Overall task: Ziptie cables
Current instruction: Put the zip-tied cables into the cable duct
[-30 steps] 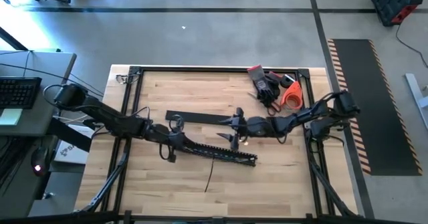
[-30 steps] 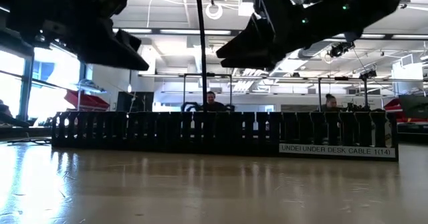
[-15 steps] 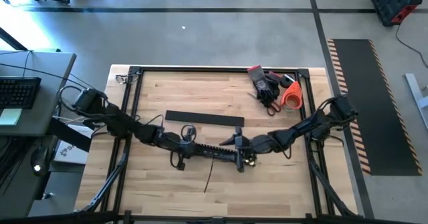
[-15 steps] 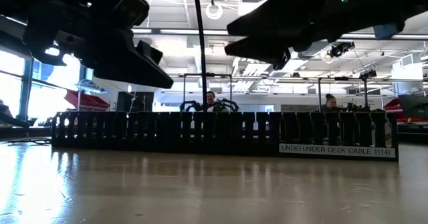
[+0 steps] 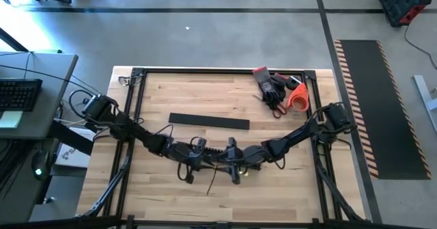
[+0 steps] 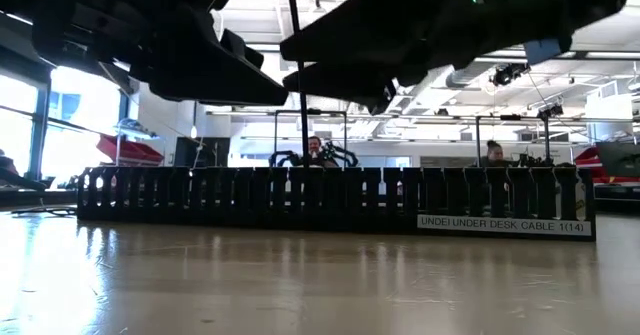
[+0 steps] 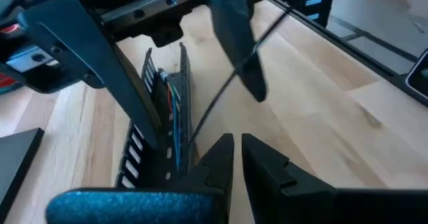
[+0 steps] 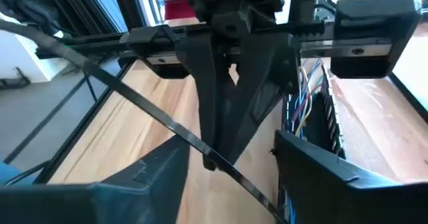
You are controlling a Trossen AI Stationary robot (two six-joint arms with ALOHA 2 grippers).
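The slotted rail (image 7: pixel 157 117) lies mid-table, cables (image 7: pixel 172 107) inside it; the left gripper (image 7: pixel 237 154), fingers nearly together, holds nothing; the right gripper (image 8: pixel 227 167) stands apart around a zip tie (image 8: pixel 160 120); crowded grippers risk dropping the tie.

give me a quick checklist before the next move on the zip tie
1. Cables lie inside the rail: ok.
2. Zip tie runs between the two grippers, above the table: ok.
3. Left gripper has hold of the zip tie: no.
4. Right gripper open, fingers wide apart around the tie: ok.
5. Zip tie looped round the cables: cannot tell; its lower end is hidden by the rail.
6. Gloves and orange tool sit at the far corner, apart from both arms: ok.
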